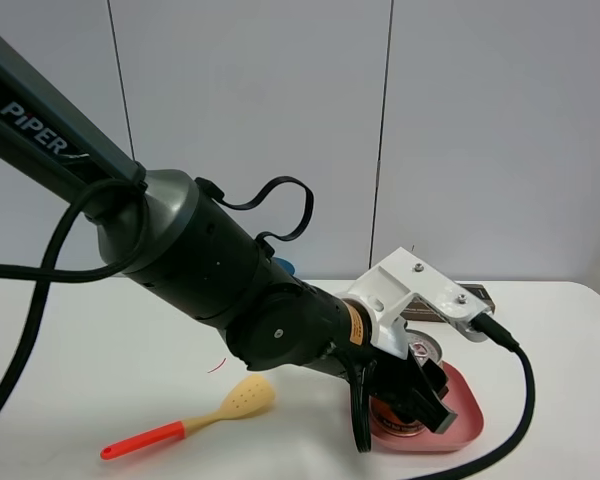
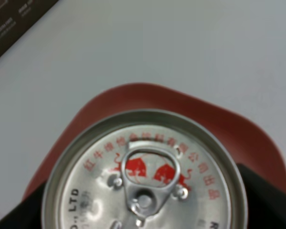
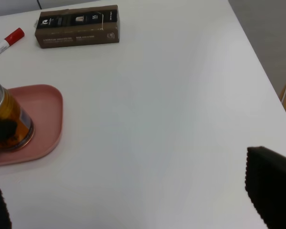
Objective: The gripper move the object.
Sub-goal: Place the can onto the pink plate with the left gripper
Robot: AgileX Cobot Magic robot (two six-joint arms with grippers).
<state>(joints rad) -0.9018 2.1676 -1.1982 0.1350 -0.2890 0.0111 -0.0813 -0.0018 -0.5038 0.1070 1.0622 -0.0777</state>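
Tabletop (image 1: pixel 100 340): white, flat, carries every item below.

Left arm (image 1: pixel 200 270): bulky and black, reaching down across the exterior high view to the tray. A white bracket (image 1: pixel 420 290) sits at its wrist, with a black cable (image 1: pixel 510 400) looping away from it.

Right pincer (image 3: pixel 133 200): released. Its two black fingers (image 3: pixel 269 183) stand wide apart over bare tabletop, well apart from the tray.

Left pincer (image 1: pixel 410 400): clenched on the can. In the left wrist view its black fingers (image 2: pixel 269 191) press against opposite sides of the can, just under the rim.

Tray (image 1: pixel 465 400): red-pink, shallow, with rounded corners. It lies flat on the right part of the tabletop, below the left arm's wrist.

Box (image 3: pixel 77 26): brown carton with small print, lying flat beyond the tray and apart from it.

Spatula (image 1: pixel 195 418): pale slotted head and red handle. It lies on the tabletop to the left of the tray, not touching it.

Can (image 1: pixel 392 418): gold-yellow body, silver pull-tab top with red bull logo and red lettering. It stands upright on the tray between the left pincer's fingers, with its base on the tray floor.

Marker (image 3: pixel 7 39): white barrel and red cap, near the box; it is partly cut off by the edge of the right wrist view.

Blue item (image 1: pixel 283 266): a small sliver behind the left arm, too hidden to identify.
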